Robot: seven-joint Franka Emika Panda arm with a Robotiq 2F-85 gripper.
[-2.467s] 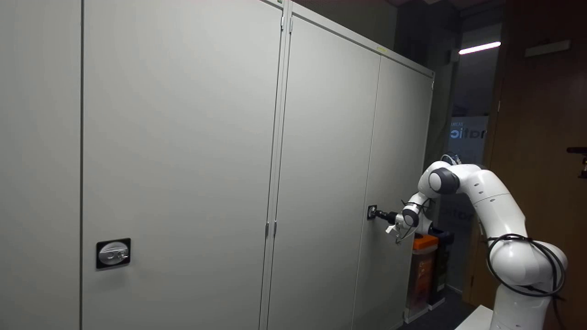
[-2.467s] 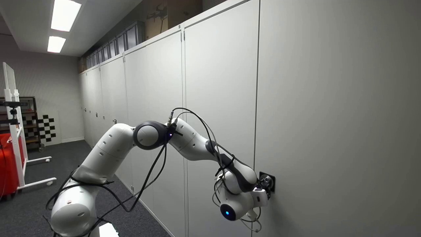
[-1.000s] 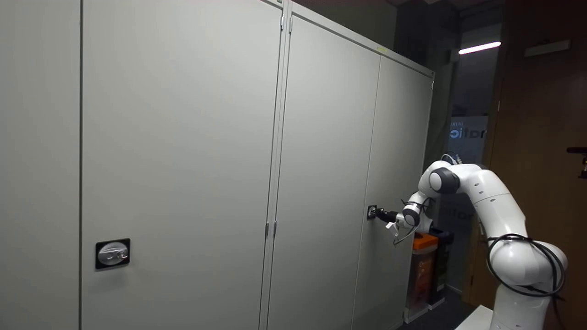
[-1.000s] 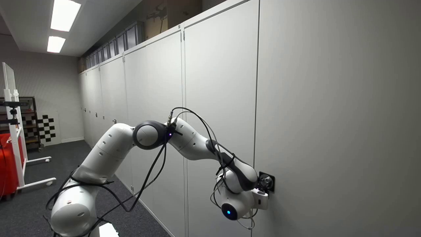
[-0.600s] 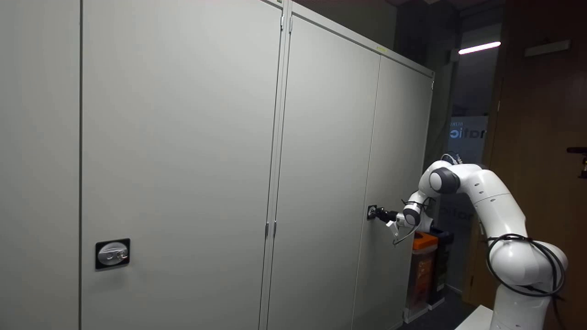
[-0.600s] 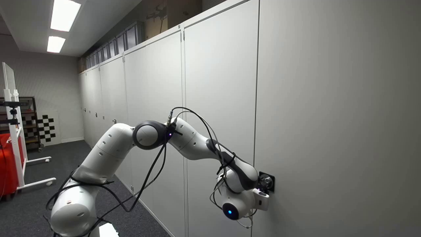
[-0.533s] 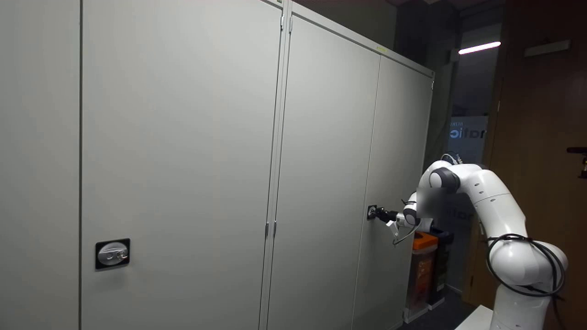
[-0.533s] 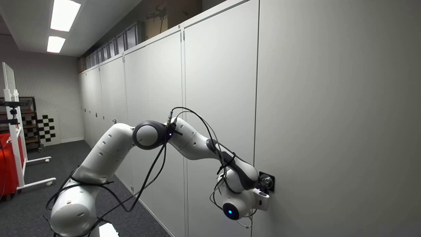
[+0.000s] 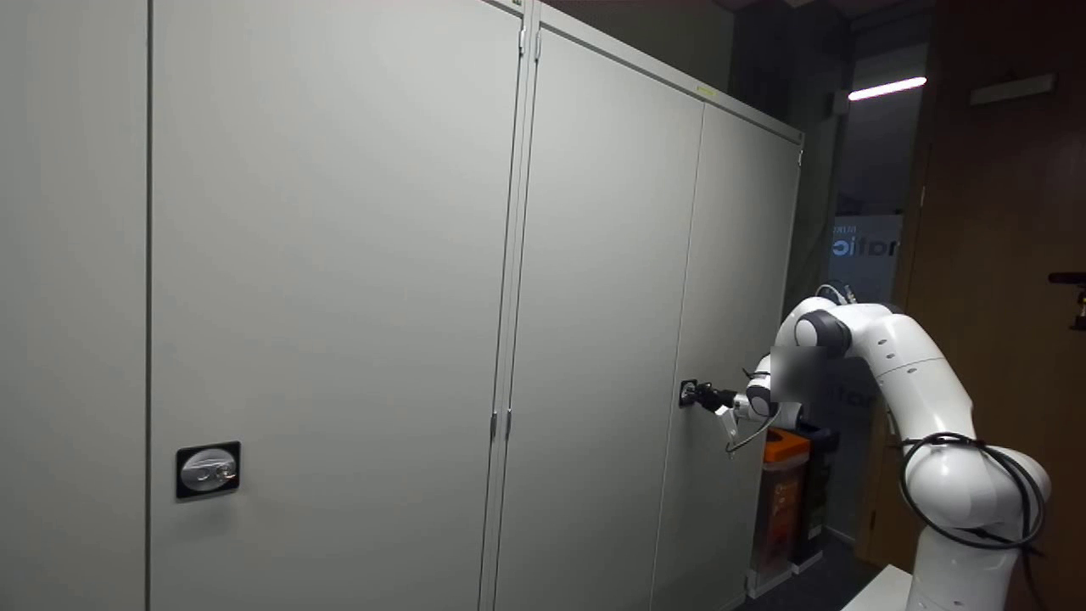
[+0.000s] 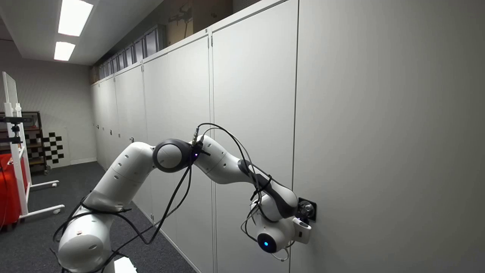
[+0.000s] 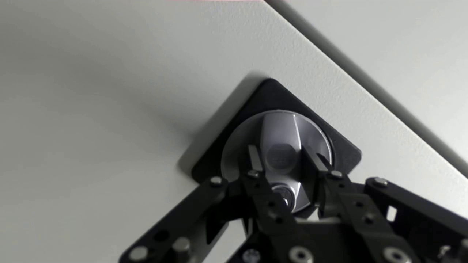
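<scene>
One tall, flat, pale-grey metal cabinet door [image 9: 339,212] is shown at left in an exterior view, with a black-framed silver oval handle [image 9: 210,467] mounted beside its left edge. To its right, a second pale-grey door [image 9: 607,255] and a third pale-grey door [image 9: 738,238] are seen closed. Beside the third door's left edge, a black square plate [image 11: 270,95] is fixed, and in it a silver bar-shaped metal handle [image 11: 281,128] is set. The bar is gripped by a black two-fingered metal gripper [image 11: 280,148], its jaws closed on it, one finger against each long side. In the wrist view, the plate is turned aslant, one corner uppermost; a round metal lock [image 11: 287,191] at the bar's lower end is partly hidden, and a dark seam [image 11: 369,82] is seen to the right. Past the third door's right edge, an orange-lidded bin [image 9: 787,445] is placed beside a dark-lidded bin [image 9: 819,437]. At far right, a white robot arm with dark-grey joints [image 9: 920,365] is arched toward the bar, before a brown wooden panel [image 9: 1010,238].
</scene>
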